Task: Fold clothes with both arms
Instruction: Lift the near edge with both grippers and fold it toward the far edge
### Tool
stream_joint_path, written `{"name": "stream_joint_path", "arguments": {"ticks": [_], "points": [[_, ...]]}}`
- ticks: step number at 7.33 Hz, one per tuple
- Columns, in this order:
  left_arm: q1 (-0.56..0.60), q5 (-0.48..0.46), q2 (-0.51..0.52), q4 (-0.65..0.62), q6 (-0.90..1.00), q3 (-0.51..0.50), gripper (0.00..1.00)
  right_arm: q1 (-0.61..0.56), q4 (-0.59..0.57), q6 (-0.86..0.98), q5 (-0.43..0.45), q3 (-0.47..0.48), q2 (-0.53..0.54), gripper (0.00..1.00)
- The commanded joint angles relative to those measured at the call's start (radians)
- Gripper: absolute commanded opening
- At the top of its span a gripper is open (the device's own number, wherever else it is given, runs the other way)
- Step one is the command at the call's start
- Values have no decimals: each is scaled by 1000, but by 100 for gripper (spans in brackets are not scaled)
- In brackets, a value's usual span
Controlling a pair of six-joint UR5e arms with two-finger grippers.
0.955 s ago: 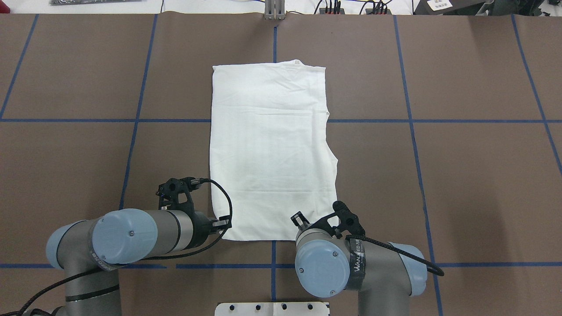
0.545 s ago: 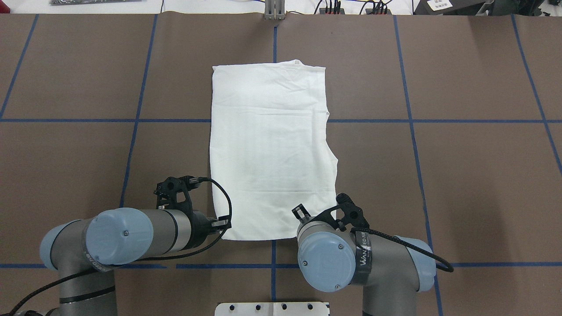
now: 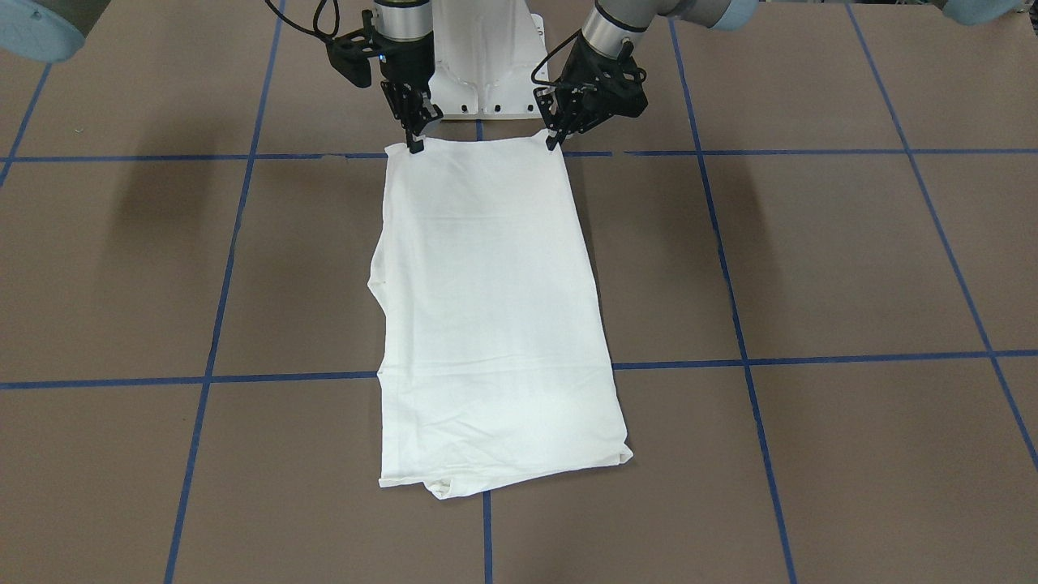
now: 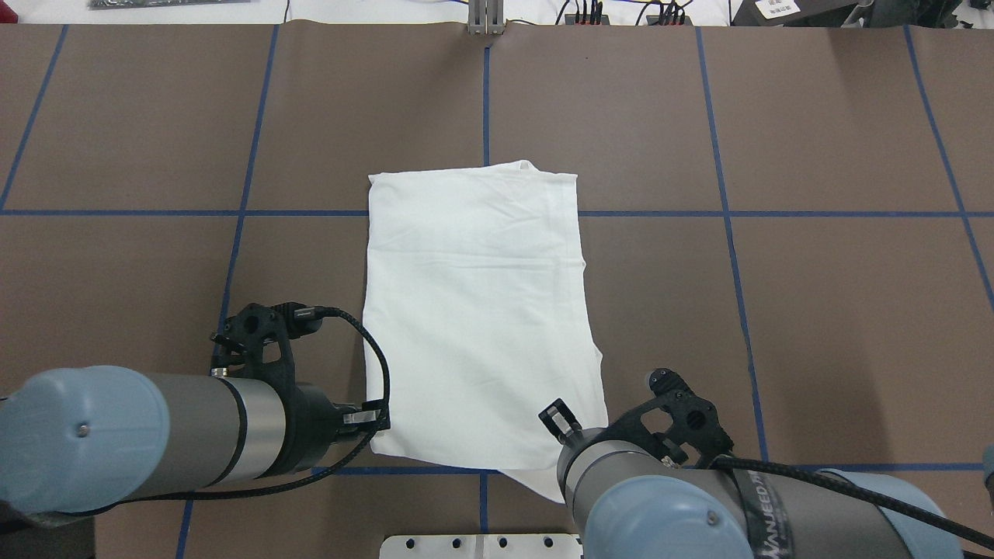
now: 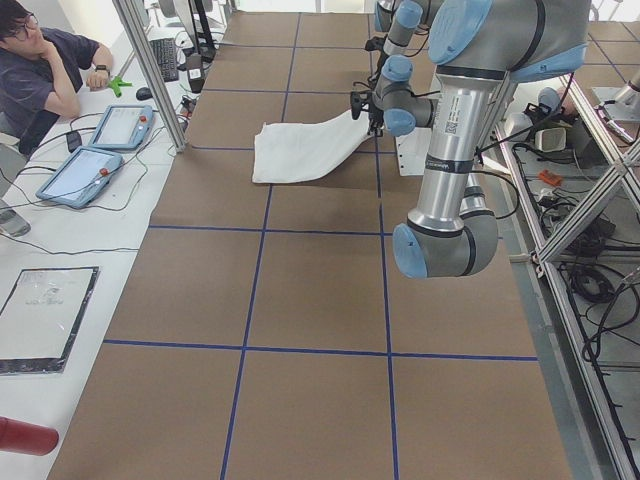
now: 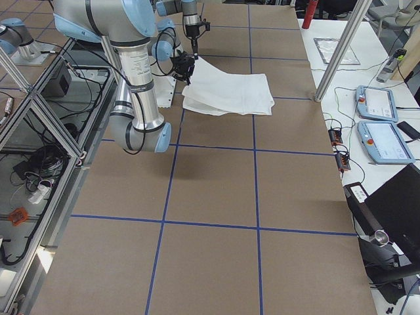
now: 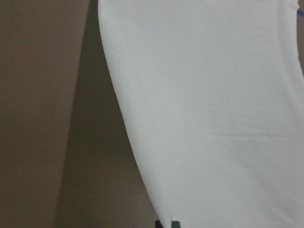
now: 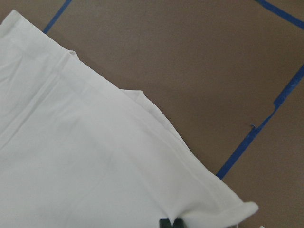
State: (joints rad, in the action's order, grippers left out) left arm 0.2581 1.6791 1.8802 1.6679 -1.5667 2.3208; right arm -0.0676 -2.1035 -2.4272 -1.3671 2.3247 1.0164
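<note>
T-shirt (image 4: 477, 310), seen from overhead, now lies nearer the robot than half a second ago. Its far edge was well beyond the cross tape line (image 4: 776, 213) and now sits just past it, while its near edge has reached the tape line closest to the base. The left arm (image 4: 155, 435) and right arm (image 4: 683, 497) have drawn back and loom larger, and their wrists hide both near corners of the cloth. In the front-facing view, the right gripper (image 3: 416, 144) and left gripper (image 3: 555, 143) each pinch one of those corners, with the jaws closed on the fabric. The garment is a long, plain white rectangle on the brown table (image 3: 811, 268), lightly creased, with a small bulge of folded cloth at its far end. No print or collar can be made out. From the left end, the near edge rises off the table toward the grippers and the rest lies flat, though the grippers are too small there to judge. The right-end view shows the same lifted edge. The left wrist camera shows smooth white cloth running to the closed fingertips (image 7: 169, 223) at the bottom edge. The right wrist camera shows a seamed border, a curled corner and the fingertips (image 8: 170, 222) shut on the cloth.
</note>
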Motion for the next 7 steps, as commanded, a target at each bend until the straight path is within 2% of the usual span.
{"name": "stream_joint_path", "arguments": {"ticks": [1, 2, 5, 7], "points": [[12, 37, 37, -103, 7, 8, 0, -32, -81, 67, 5, -8, -58, 0], [82, 36, 93, -105, 69, -62, 0, -108, -64, 144, 3, -75, -94, 0], [249, 39, 176, -100, 213, -263, 0, -297, 231, 311, -1, -362, -113, 0], [320, 39, 256, -30, 267, -442, 0, -342, 286, 362, -1, -494, -172, 0]]}}
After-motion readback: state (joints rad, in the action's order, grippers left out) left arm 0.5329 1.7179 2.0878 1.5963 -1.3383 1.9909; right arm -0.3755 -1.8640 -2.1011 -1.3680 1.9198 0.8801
